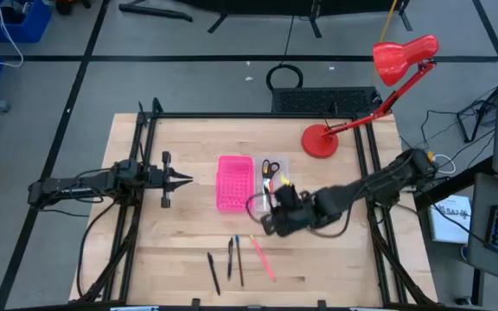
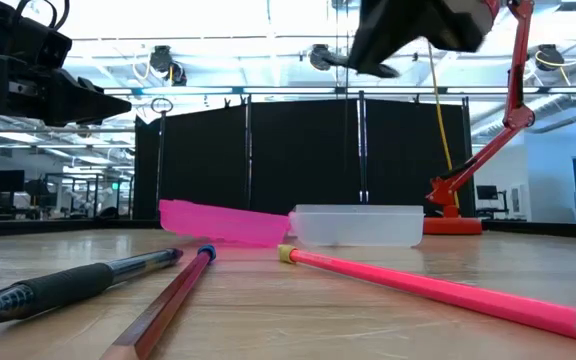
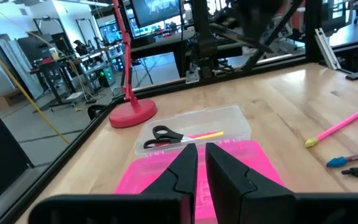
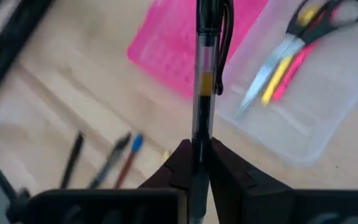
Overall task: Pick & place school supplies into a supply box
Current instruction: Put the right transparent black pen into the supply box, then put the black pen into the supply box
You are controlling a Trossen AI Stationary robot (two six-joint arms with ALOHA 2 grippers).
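My right gripper (image 4: pixel 201 148) is shut on a clear-barrelled pen with a black clip (image 4: pixel 205 68) and hovers over the table just near of the clear supply box (image 1: pixel 277 180). The box holds black-handled scissors (image 4: pixel 291 43), a yellow pen (image 4: pixel 277 78) and a pink one (image 4: pixel 291 78). A bright pink perforated panel (image 1: pixel 234 183) lies along the box's left side. More pens (image 1: pixel 213 272) and a pink pencil (image 1: pixel 262 257) lie flat near the table's near edge. My left gripper (image 1: pixel 182 180) waits slightly open, left of the panel. My right gripper pinches the pen between its two fingers (image 4: pixel 180 160) on the clear barrel (image 4: pixel 201 134). The pen stands crosswise to the fingers, clip end up toward the wrist camera. It is lifted clear, over the edge where pink panel and box meet.
A red desk lamp (image 1: pixel 321 140) stands on the far right of the table, its arm reaching up and right. A black metal frame (image 1: pixel 141 155) borders the table's left and right sides. Bare wood shows between the panel and the pens lying near the near edge.
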